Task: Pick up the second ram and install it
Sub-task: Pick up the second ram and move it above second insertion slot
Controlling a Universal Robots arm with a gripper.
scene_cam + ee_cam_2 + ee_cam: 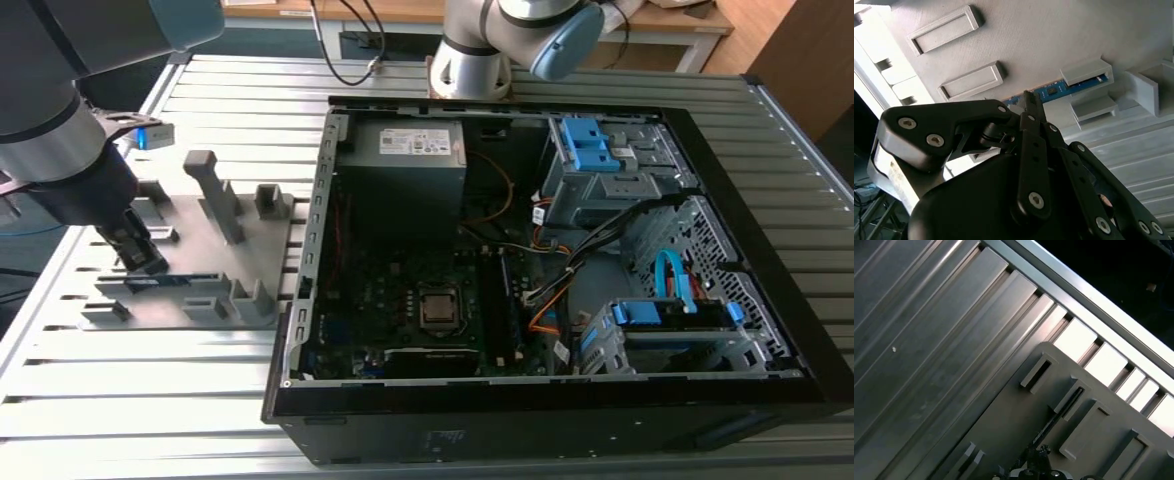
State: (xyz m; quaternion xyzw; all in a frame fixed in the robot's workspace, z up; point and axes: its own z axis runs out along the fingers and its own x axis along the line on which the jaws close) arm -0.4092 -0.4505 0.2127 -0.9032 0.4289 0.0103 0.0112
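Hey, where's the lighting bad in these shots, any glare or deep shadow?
Exterior view: the inside of the computer case looks dim in places but is clearly visible. First wrist view: some slats of the table glare white beside the grey tray. Second wrist view: the black hand is dark against the tray, while the blue-green memory strip is well lit.

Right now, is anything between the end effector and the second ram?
Nothing visible does. In the second wrist view the end effector sits right at the second ram, a blue strip held in the grey fixture, with no part crossing between them.
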